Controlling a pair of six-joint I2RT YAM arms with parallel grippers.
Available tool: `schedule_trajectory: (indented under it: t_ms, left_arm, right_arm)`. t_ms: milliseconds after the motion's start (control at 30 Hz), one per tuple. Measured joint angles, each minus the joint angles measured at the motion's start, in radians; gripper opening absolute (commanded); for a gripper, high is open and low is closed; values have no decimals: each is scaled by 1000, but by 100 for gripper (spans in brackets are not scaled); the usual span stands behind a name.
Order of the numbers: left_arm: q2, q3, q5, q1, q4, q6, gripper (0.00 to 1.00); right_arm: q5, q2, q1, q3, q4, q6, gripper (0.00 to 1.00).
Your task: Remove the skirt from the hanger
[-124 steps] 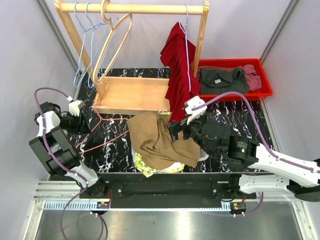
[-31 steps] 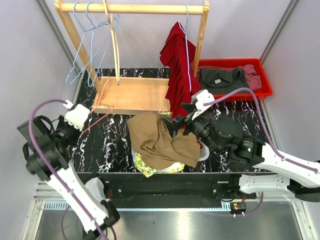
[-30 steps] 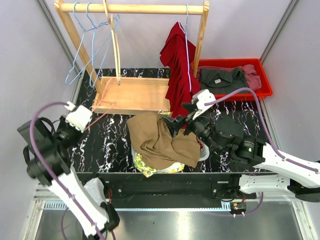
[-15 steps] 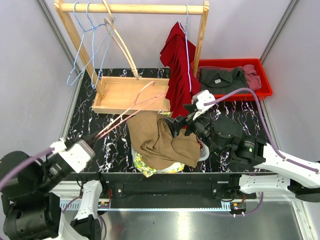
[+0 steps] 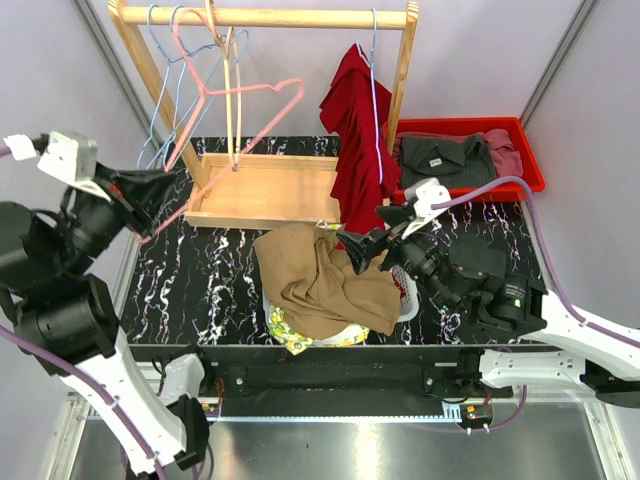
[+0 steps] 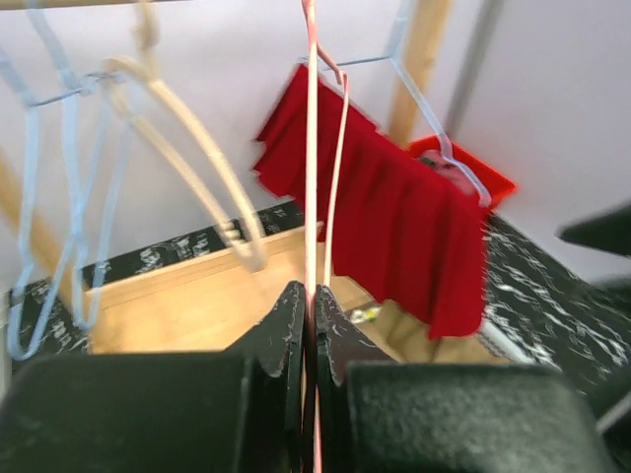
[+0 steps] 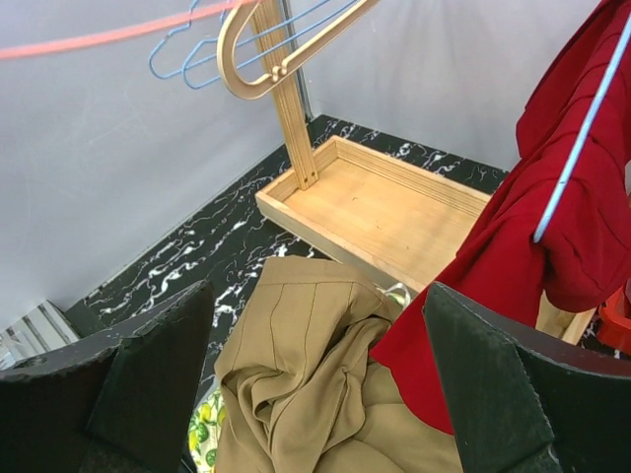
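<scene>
- The left gripper [image 6: 309, 296] is raised high on the left side, and its jaws are pressed together on the thin wire of a pink hanger [image 5: 238, 92].
- In the left wrist view the wire runs straight up from between the two black fingers [image 6: 284, 330], with no gap visible on either side of it.
- The pink hanger is bare. Its hook reaches up to the wooden rail [image 5: 300, 17], but whether it rests on the rail cannot be told.
- Blue wire hangers [image 5: 165, 75] and a wooden hanger [image 5: 230, 90] hang from the rail just beside it.
- The right gripper [image 5: 372, 236] has its jaws spread wide and holds nothing.
- It hangs well above the right edge of the tan skirt [image 5: 315, 275]. In the right wrist view the skirt lies below, between the two fingers, and neither finger touches it.
- The tan skirt is off any hanger. It lies crumpled over a white basket [image 5: 406, 296] near the front edge of the table, with a yellow-green patterned cloth [image 5: 285, 330] showing under its near side.
- A red garment [image 5: 355, 130] hangs from a blue hanger at the right end of the rail, with its lower hem close to the far side of the skirt.
- The rack's wooden tray base [image 5: 260, 190] lies behind the skirt.
- A red bin [image 5: 528, 160] at the far right holds folded clothes.
</scene>
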Motion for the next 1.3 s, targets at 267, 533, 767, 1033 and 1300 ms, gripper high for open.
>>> schedule_trajectory:
  t_ms: [267,533,767,1033,1300]
  left_arm:
    - [145,104,-324,-185,-78,47,0]
    - [342,167,-822,-731,-100,90,0]
    - [524,287,-1130,-850,-155,148,0]
    - [525,266,-1216,-878,-48,166,0]
    - [467,173,-1226,-897,34,166,0]
  right_arm:
    - [0,94,0,42,6,-24,94]
    - [9,116,0,56,16,-35,95]
    - [30,116,1,56,16,-42,95]
    - [37,135,1,56,16,-43,96]
    - [43,139,1,56,16,-43,96]
